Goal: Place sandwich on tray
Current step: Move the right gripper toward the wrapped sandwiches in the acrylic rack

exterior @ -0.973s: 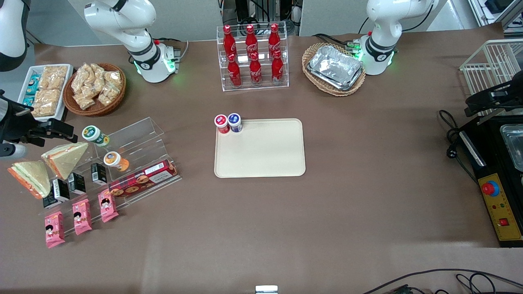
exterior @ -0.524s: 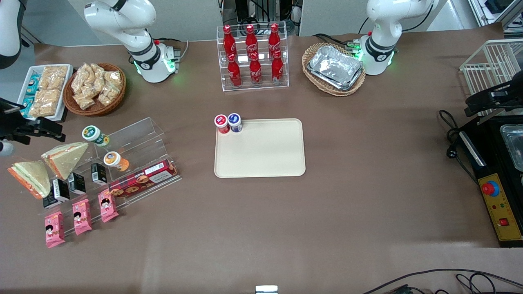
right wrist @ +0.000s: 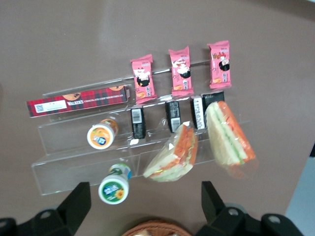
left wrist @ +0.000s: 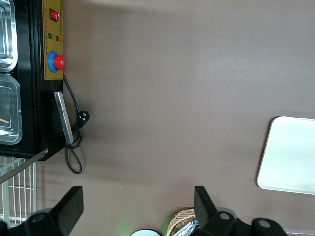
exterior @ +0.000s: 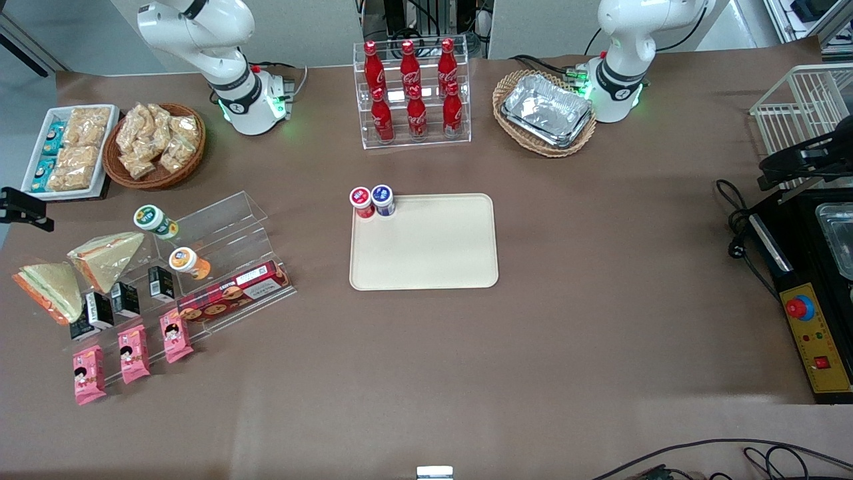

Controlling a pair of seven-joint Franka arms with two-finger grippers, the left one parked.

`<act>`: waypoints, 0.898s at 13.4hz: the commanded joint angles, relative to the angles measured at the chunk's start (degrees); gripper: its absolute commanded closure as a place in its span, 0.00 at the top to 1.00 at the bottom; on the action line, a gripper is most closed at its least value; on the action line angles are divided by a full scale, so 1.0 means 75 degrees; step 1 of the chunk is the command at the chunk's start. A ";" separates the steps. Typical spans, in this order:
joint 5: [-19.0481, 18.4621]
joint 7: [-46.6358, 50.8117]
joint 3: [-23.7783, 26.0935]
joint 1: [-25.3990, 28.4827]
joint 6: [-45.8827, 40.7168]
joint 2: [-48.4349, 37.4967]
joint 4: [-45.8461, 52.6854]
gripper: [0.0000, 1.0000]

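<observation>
The sandwich [exterior: 45,289] is a wrapped wedge with pale greenish bread and an orange edge. It lies at the working arm's end of the table, on the clear stand, and also shows in the right wrist view [right wrist: 229,140]. The tray [exterior: 426,257] lies flat mid-table and shows in the left wrist view [left wrist: 290,157]. My gripper [right wrist: 142,209] is open and empty, high above the table between the snack basket and the stand. In the front view only a black part of the gripper [exterior: 25,208] shows at the frame's edge, farther from the camera than the sandwich.
A second wedge with tanner bread [exterior: 106,256] lies beside the sandwich. The clear stand [exterior: 213,230] holds small bottles, black boxes, a biscuit box and pink packets. A wicker snack basket [exterior: 154,144] and a white dish [exterior: 66,150] are nearby. Two small bottles [exterior: 372,200] stand on the tray's corner.
My gripper has moved sideways toward the working arm's end of the table and mostly out of the front view. The sandwiches and tray have not moved.
</observation>
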 commanded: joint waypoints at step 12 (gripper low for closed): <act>0.0790 -0.4016 -0.0261 -0.1297 0.1465 0.1863 0.0034 1.00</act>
